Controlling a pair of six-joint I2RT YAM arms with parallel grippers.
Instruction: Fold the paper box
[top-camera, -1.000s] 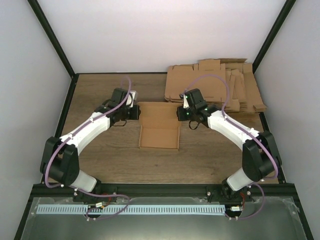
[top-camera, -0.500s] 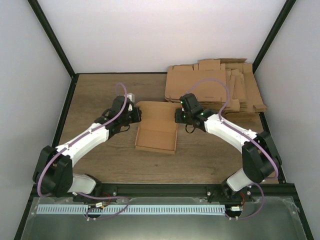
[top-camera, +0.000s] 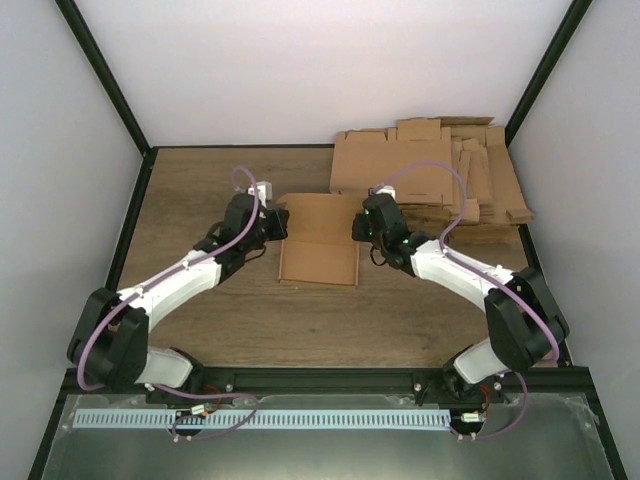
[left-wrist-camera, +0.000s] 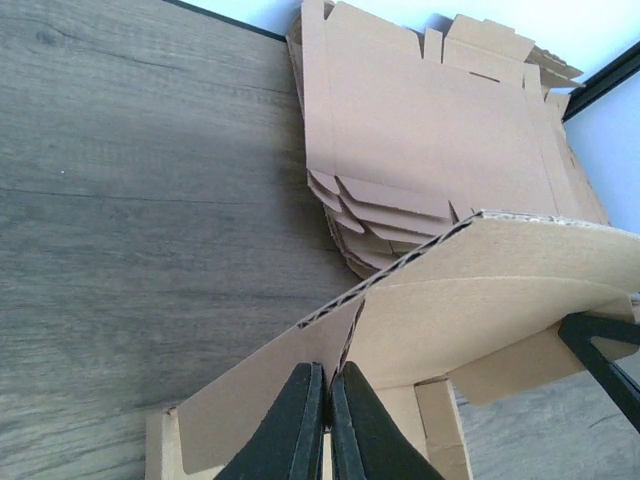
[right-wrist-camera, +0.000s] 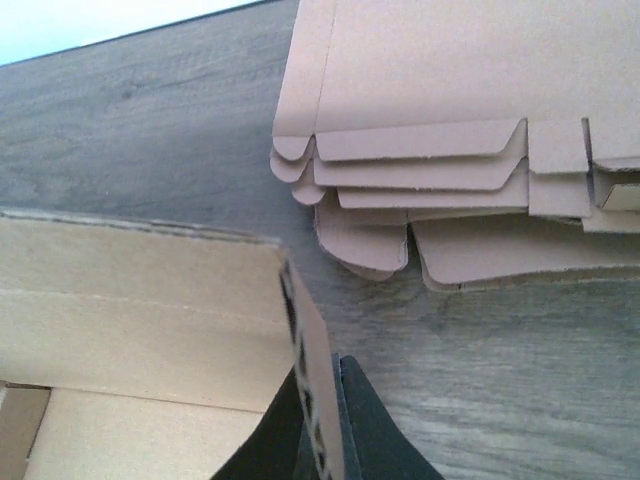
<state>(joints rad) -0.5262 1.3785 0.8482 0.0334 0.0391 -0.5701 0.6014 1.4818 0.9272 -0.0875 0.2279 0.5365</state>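
The paper box (top-camera: 320, 262) is a shallow brown cardboard mailer in the middle of the table, its lid panel (top-camera: 322, 215) raised at the far side. My left gripper (top-camera: 274, 226) is at the box's left wall and is shut on the cardboard edge where the side flap meets the lid (left-wrist-camera: 328, 378). My right gripper (top-camera: 361, 229) is at the box's right wall and pinches that upright corrugated wall (right-wrist-camera: 322, 385) between its fingers. In the left wrist view the lid (left-wrist-camera: 500, 290) arches across above the open box floor.
A pile of flat brown cardboard blanks (top-camera: 440, 170) lies at the far right corner, just behind the box (left-wrist-camera: 430, 120) (right-wrist-camera: 450, 130). Black frame posts and white walls enclose the wooden table (top-camera: 200, 190). The right arm's dark finger (left-wrist-camera: 600, 350) shows at the left wrist view's right edge.
The right gripper has closed onto the box's right wall. Both arms have carried the box a little farther from the bases, first skewing it and then squaring it, with the lid raised.
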